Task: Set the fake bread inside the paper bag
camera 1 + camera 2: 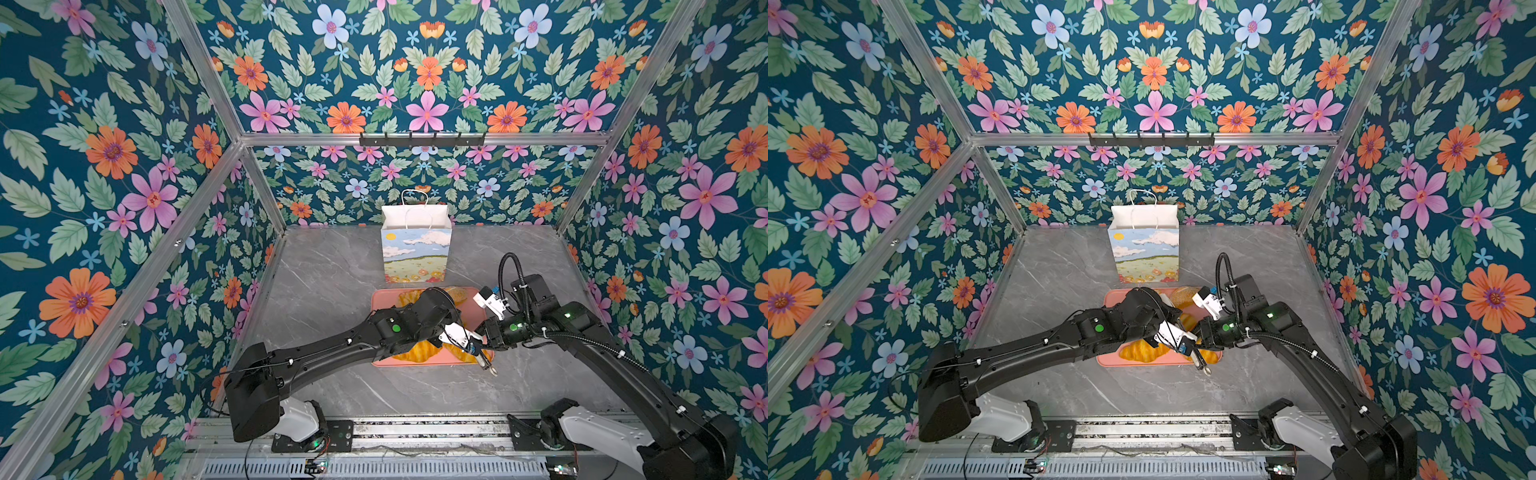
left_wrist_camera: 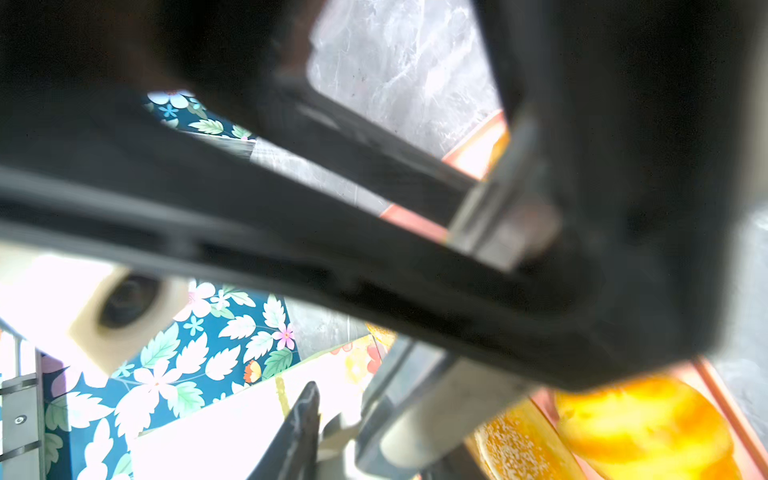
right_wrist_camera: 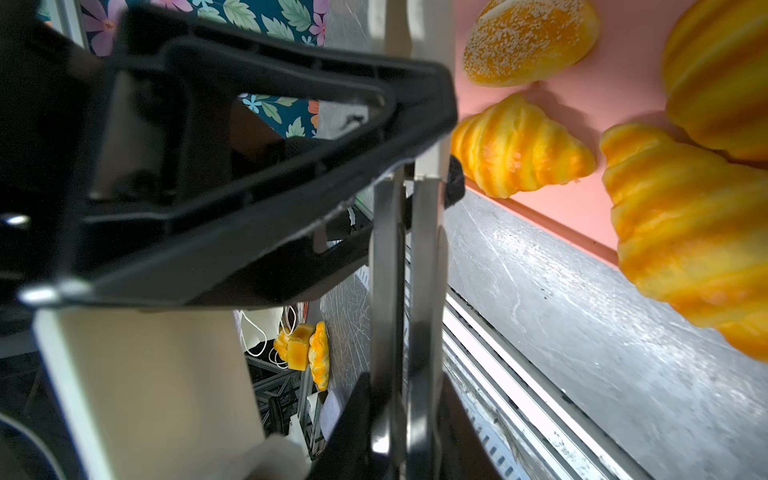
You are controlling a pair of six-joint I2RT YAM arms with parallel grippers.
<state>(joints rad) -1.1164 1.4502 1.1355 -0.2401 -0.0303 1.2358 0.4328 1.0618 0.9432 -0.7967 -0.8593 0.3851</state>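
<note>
The paper bag [image 1: 415, 249] [image 1: 1144, 253] stands upright and open at the back of the table, behind the pink tray [image 1: 382, 299]. The fake bread lies on that tray: three croissants [image 3: 519, 145] [image 3: 685, 232] [image 3: 723, 70], a sesame roll [image 3: 528, 37] and a croissant [image 1: 415, 353] at the front edge. Both arms meet over the tray's front right corner. My right gripper [image 3: 401, 407] [image 1: 482, 336] is shut on metal tongs [image 1: 487, 365], whose blades lie together. My left gripper [image 2: 365, 432] [image 1: 471, 343] sits right beside it, with a metal part of the tongs between its fingers; the view is blurred.
Floral walls and aluminium posts close in the grey marble table [image 1: 332, 270] on three sides. A metal rail [image 1: 415, 432] runs along the front edge. Beyond that edge, below the table, lie spare bread pieces [image 3: 305, 345]. A hook rack [image 1: 422, 139] hangs high at the back.
</note>
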